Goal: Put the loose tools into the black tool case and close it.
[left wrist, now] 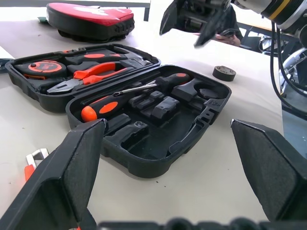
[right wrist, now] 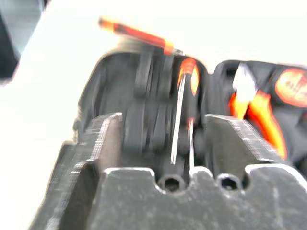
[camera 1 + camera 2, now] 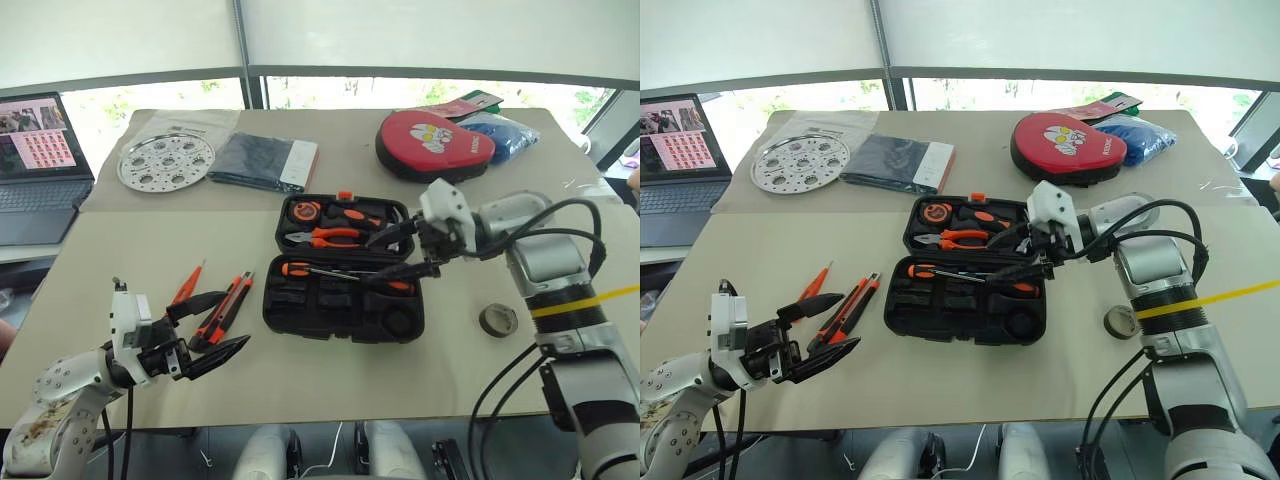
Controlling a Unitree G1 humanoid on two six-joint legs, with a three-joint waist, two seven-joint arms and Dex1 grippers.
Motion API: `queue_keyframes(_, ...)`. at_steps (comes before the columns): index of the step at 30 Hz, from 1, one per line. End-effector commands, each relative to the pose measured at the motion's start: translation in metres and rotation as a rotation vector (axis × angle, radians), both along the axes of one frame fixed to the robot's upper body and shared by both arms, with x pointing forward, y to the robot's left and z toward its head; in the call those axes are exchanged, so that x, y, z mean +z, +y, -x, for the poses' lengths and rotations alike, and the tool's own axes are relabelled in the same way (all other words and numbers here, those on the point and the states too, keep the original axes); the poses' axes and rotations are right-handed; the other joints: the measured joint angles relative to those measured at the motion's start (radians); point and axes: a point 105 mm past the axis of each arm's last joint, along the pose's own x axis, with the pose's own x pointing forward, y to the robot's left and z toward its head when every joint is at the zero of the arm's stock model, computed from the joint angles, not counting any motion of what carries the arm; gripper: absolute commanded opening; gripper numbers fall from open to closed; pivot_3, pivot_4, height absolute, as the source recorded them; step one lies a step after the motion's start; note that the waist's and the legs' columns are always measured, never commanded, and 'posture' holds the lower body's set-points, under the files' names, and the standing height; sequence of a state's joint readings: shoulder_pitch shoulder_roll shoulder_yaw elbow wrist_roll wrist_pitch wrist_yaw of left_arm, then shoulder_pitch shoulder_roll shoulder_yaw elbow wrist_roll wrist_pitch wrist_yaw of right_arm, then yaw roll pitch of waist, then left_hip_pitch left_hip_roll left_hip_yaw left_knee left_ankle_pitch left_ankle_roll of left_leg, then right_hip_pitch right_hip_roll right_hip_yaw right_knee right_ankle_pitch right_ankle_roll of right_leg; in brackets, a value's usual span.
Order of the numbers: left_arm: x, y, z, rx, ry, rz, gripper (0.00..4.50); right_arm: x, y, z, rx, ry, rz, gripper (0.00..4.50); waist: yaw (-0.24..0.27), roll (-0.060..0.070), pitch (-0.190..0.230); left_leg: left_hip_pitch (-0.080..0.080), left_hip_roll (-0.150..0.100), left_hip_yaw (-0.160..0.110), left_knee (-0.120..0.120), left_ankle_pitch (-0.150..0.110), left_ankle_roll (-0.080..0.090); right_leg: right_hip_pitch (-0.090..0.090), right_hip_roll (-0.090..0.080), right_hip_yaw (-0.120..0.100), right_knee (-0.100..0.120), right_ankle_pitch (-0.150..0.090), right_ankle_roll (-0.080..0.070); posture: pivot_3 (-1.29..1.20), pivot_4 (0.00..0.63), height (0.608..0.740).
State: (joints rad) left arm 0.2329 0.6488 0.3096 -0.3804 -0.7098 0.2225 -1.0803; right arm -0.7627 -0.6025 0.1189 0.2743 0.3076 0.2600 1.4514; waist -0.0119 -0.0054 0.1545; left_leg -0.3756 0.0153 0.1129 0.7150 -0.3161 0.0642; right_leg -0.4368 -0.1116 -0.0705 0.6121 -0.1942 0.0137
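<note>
Beige counter (image 3: 120,270) carries the black tool case (image 3: 345,270), lying open so its slots can take tools; two screwdrivers already rest inside; right gripper (image 3: 420,255) hovers above it, fingers parted and empty; left gripper (image 3: 205,335), fingers spread wide, waits near the utility knife (image 3: 225,308) and tester screwdriver (image 3: 187,284); tape ring (image 3: 497,320) lies apart.

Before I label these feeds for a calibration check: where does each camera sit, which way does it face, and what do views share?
Head pair: on the head, looking forward and down at the table; both arms show.
Left wrist: behind the open left gripper, facing the black tool case; its fingers show.
Right wrist: behind the right gripper, looking onto the case and two screwdrivers.
Shared: all views show the case.
</note>
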Motion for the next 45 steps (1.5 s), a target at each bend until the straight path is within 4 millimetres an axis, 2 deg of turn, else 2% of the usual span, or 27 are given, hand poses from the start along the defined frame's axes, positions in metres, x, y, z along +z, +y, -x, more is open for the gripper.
queue_keyframes(1,0.007,-0.001,-0.001,0.000,-0.043,-0.003,4.50,-0.018,-0.011,-0.007,-0.091,-0.044,-0.003,1.58,0.002,0.000,0.000,0.000,0.000,0.000,0.000,0.000,0.000,0.000,0.000,0.000,0.000,0.000,0.000,0.00,0.150,0.740)
queue_keyframes(4,0.006,-0.001,-0.002,0.006,-0.046,-0.005,4.50,-0.043,-0.006,-0.007,-0.126,-0.067,0.045,0.51,0.000,0.000,0.000,-0.001,0.000,0.000,0.000,0.000,0.000,0.000,0.000,0.000,0.000,0.000,0.000,0.00,0.150,0.740)
queue_keyframes(6,0.006,-0.002,-0.003,0.007,-0.046,-0.006,4.50,-0.052,0.001,-0.008,-0.158,-0.063,0.038,0.06,-0.003,0.000,0.000,0.000,0.000,0.000,0.000,0.000,0.000,-0.001,0.000,0.000,0.000,0.000,0.000,0.00,0.150,0.740)
queue_keyframes(11,0.005,-0.003,-0.004,0.007,-0.044,-0.007,4.50,-0.067,0.003,-0.013,-0.214,-0.049,0.063,0.06,-0.008,0.000,0.000,0.003,0.001,0.001,0.000,0.001,-0.002,0.001,0.001,0.002,0.002,0.000,0.000,0.00,0.150,0.740)
queue_keyframes(16,0.004,-0.003,-0.004,0.009,-0.037,-0.012,4.50,-0.072,0.006,-0.010,-0.201,-0.016,0.083,0.06,-0.007,0.000,0.000,0.006,0.001,0.001,0.000,0.001,-0.002,0.003,0.001,0.002,0.002,0.000,0.000,0.00,0.150,0.740)
queue_keyframes(19,0.003,-0.001,-0.004,0.015,-0.036,-0.016,4.50,-0.063,0.020,0.024,0.029,0.027,0.041,0.06,-0.005,-0.001,0.000,0.006,0.001,0.001,-0.001,0.001,-0.002,0.003,0.001,0.003,0.002,0.000,-0.001,0.00,0.150,0.740)
queue_keyframes(21,0.003,-0.001,-0.004,0.019,-0.038,-0.015,4.50,-0.049,0.021,0.032,0.072,0.017,-0.012,0.06,-0.003,-0.001,0.000,0.006,0.001,0.001,-0.002,0.001,-0.002,0.003,0.002,0.002,0.002,0.000,-0.001,0.00,0.150,0.740)
queue_keyframes(23,0.003,-0.001,-0.004,0.021,-0.039,-0.014,4.50,-0.040,0.018,0.028,0.048,0.001,-0.038,0.06,-0.003,-0.001,0.000,0.004,0.001,0.001,-0.002,0.001,-0.002,0.001,0.001,0.002,0.002,0.000,-0.001,0.00,0.150,0.740)
queue_keyframes(30,0.003,-0.003,-0.005,0.023,-0.041,-0.006,4.50,-0.035,0.014,0.005,-0.084,-0.027,-0.080,0.06,-0.002,-0.001,0.000,0.004,0.001,0.001,-0.001,0.001,-0.001,0.001,0.000,0.002,0.002,0.000,-0.001,0.00,0.150,0.740)
queue_keyframes(37,0.003,-0.004,-0.008,0.022,-0.043,-0.002,4.50,-0.052,0.015,-0.024,-0.267,-0.060,-0.011,0.06,-0.003,-0.001,0.000,0.004,0.000,0.001,-0.002,0.001,-0.002,0.001,0.000,0.002,0.002,0.000,-0.001,0.00,0.150,0.740)
queue_keyframes(45,0.003,-0.005,-0.010,0.025,-0.045,-0.003,4.50,-0.066,0.024,-0.017,-0.225,-0.011,0.044,0.06,-0.003,-0.001,0.000,0.004,0.000,0.001,-0.002,0.001,-0.002,0.000,0.001,0.002,0.002,0.000,-0.001,0.00,0.150,0.740)
